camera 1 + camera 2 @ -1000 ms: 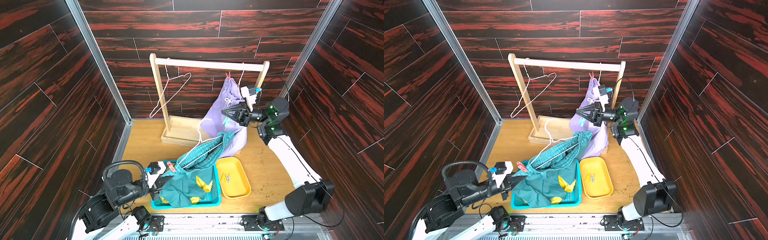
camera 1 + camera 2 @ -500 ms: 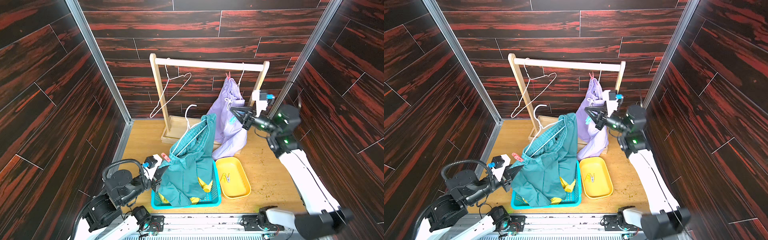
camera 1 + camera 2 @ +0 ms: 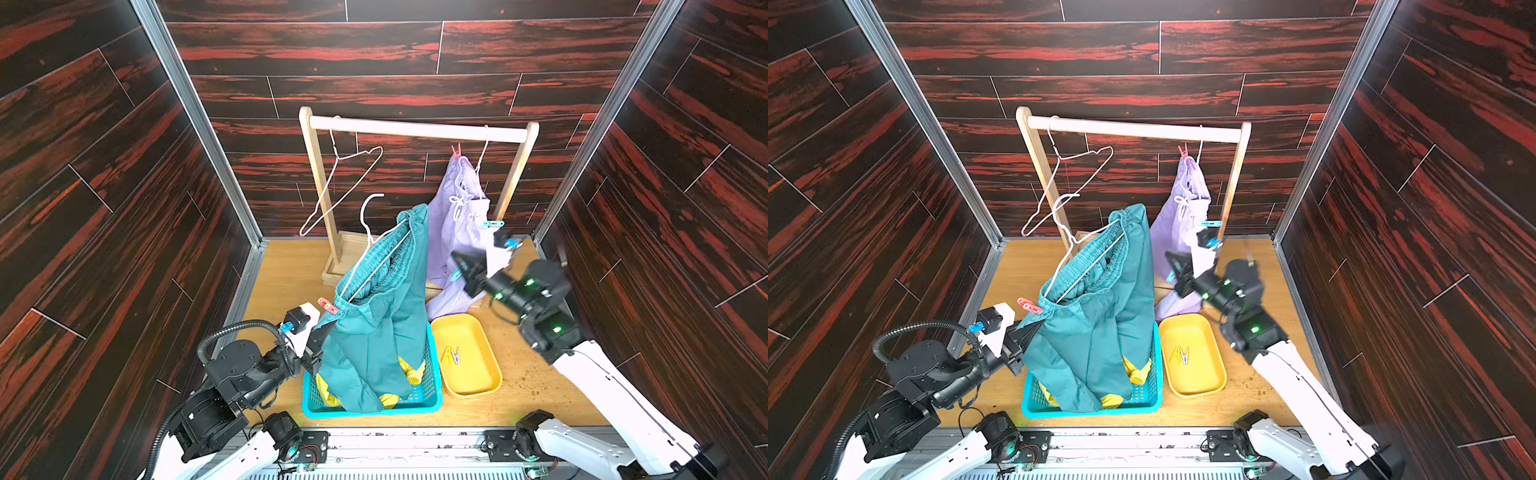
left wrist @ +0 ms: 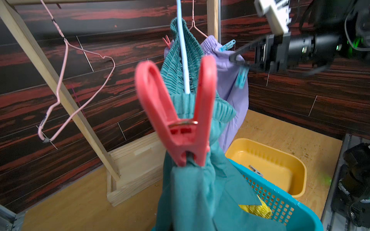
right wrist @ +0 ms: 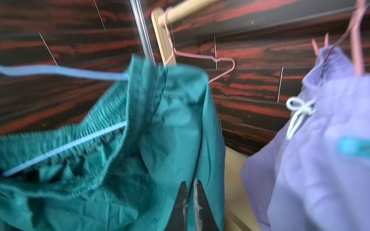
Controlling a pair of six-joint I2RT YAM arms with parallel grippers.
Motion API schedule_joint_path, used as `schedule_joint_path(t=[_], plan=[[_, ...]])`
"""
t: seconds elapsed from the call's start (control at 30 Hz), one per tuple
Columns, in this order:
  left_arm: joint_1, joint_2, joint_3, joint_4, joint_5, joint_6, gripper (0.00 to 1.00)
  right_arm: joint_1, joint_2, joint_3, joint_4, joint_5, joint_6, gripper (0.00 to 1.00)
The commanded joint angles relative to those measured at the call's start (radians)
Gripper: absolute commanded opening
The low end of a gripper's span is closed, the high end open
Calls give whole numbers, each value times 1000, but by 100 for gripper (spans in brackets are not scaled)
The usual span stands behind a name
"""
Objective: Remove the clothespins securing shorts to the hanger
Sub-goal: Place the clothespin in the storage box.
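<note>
The red clothespin [image 4: 185,140] nearest the front bites the lower waistband corner of the teal shorts [image 3: 374,332]. It pins that corner to one end of a white wire hanger [image 4: 183,50], which stands tilted above the near left part of the surface with its hook free in the air. The left gripper [image 3: 1029,329] has its jaws pressed together on that same teal corner, just under the pin. The shorts' legs drape down into a blue basket [image 3: 386,411] at the near edge, where yellow shorts [image 3: 1136,372] lie bunched beneath them. Just beside the basket's right side, a yellow tray [image 3: 473,382] holds what look like a yellow and a grey clothespin lying together. Beyond the tray, the right gripper [image 5: 190,185] hangs in the air, pinching a light-blue clothespin [image 4: 241,78] close to the lavender shorts [image 3: 453,232]. Those hang from the right end of a wooden rack [image 3: 415,129] standing along the far edge, with a second light-blue clothespin [image 3: 493,224] clipped at the lower waistband end and another red clothespin [image 3: 456,151] at the upper end. A bare hanger [image 3: 360,152] hangs from the rack's left end.
</note>
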Motion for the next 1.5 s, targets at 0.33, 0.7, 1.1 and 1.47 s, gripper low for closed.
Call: schedule_joint_path(t=[0.33,0.7,1.1,1.47], plan=[[-1,-1,-10,85,14,5,0,66,-103,-219,-55,289,71,0],[-1,25,-5,88,15,9,0,73,-102,-341,-94,377,161,0],[-1,27,-2,81,14,8,0,73,76,-532,80,374,275,5],[-1,34,1,75,11,8,0,73,208,-580,170,366,320,9]])
